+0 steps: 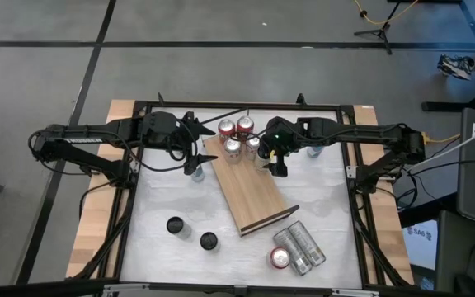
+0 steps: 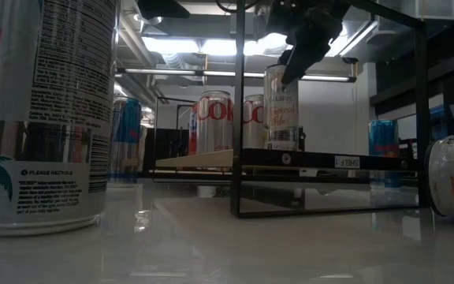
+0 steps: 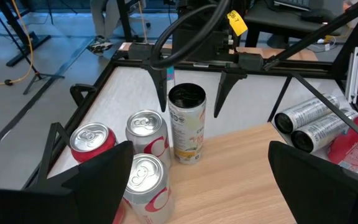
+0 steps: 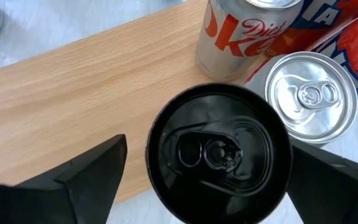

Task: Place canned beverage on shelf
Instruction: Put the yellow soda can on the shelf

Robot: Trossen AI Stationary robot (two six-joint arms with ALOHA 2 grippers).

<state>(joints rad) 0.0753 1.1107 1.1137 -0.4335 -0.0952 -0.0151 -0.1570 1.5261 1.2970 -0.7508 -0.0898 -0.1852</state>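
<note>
The shelf [image 1: 254, 194] is a light wooden board held aslant above the white table by a black frame. A slim pale can with a black top [image 3: 186, 124] stands upright on the shelf's far end, beside several red and silver Coke cans [image 3: 145, 134]. My right gripper [image 3: 190, 113] hangs open above it, pointing steeply down, with one finger on each side of the can's top [image 4: 219, 149] and a gap showing. My left gripper [image 1: 198, 142] waits open at the far left of the shelf, facing the cans, with nothing between its fingers.
Two black-topped cans [image 1: 175, 225] [image 1: 209, 241] stand on the table near the front left. Silver cans [image 1: 297, 247] lie and a red can stands near the shelf's rail end. Blue cans [image 1: 196, 172] [image 1: 314, 151] stand on either side of the shelf's far end.
</note>
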